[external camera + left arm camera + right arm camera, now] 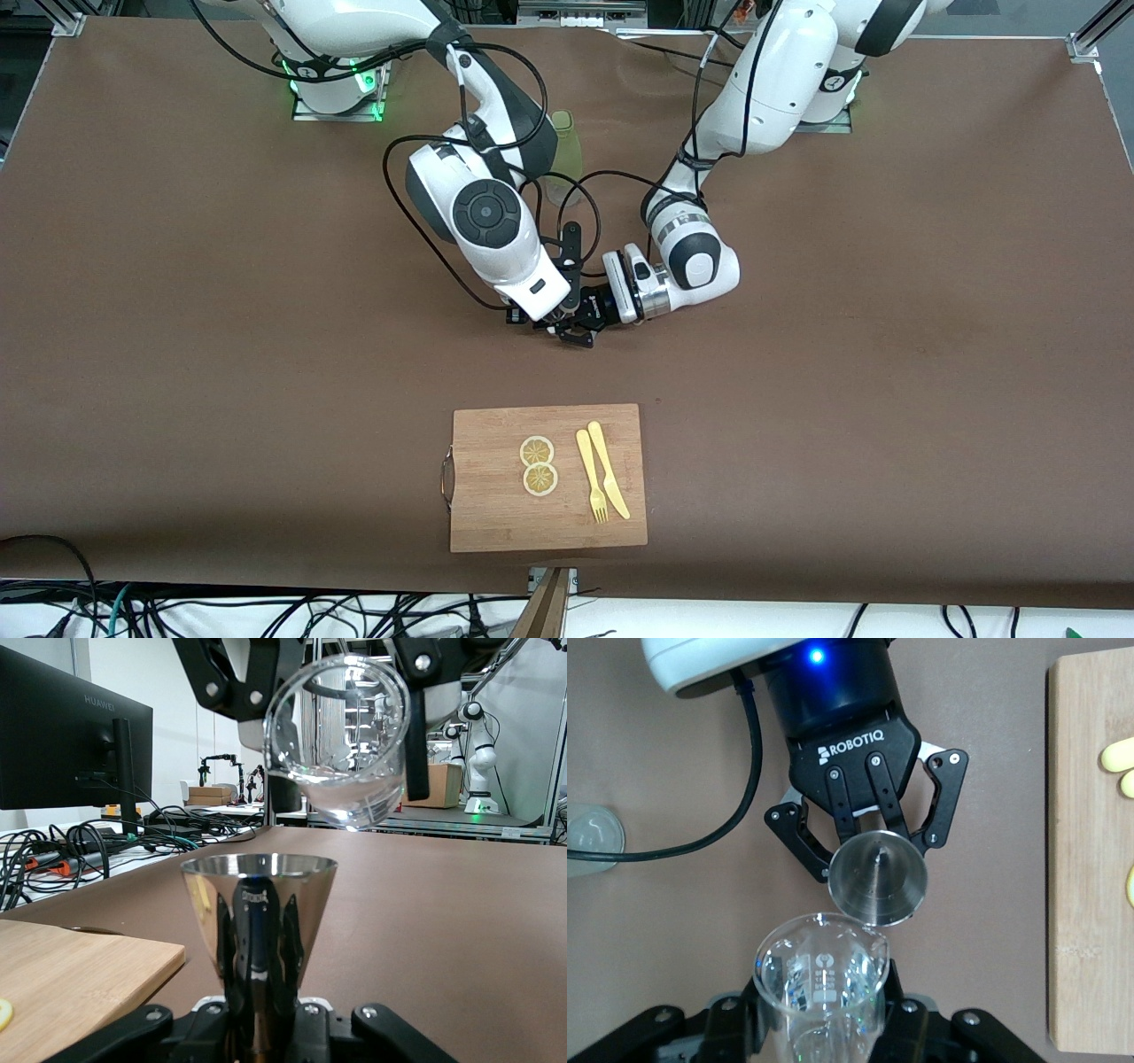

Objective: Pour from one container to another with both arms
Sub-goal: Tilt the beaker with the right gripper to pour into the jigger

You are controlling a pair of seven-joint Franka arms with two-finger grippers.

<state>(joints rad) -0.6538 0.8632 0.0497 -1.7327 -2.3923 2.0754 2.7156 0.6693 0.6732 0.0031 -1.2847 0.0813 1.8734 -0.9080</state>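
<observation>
- Over the middle of the brown table (177,310), well in from every edge, both arms meet.
- Right gripper (819,1014) pinches a clear glass beaker (819,979), tipped lip-down above the cup.
- Left gripper (873,846), wrist level, pinches a steel cone cup (879,880) upright.
- Judgement: keep lip over cup mouth, tilt slowly.
- A cutting board (496,523) lies at the front edge.

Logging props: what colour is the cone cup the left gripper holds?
Shiny silver metal cone cup, clearest in the left wrist view.
</observation>
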